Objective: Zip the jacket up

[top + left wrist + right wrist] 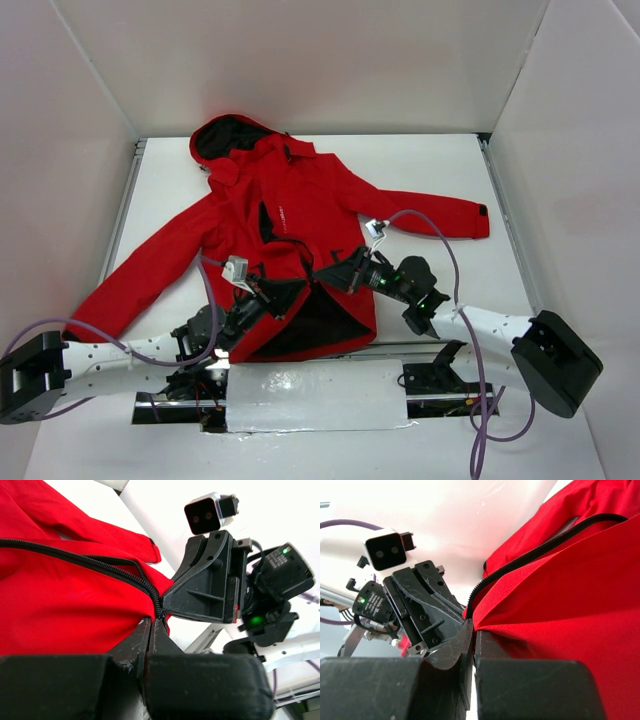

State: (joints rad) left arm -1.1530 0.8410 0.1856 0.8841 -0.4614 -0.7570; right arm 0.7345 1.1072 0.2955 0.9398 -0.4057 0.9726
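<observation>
Laid out flat on white table, hood toward far wall: red jacket, lower front unzipped, dark lining showing. Held at the split by both arms. Left gripper pressed tight on the black zipper edge, right gripper pinching the red edge opposite, tips close together. One sleeve stretched toward table's left edge, the other toward the right. Bare table far right. White walls on three sides, silvery sheet at near edge.

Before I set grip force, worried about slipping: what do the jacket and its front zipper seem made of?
Jacket: thin woven synthetic, likely nylon or polyester; matte red, fine weave visible. Front zipper: black coiled teeth, probably plastic, slightly glossy.
</observation>
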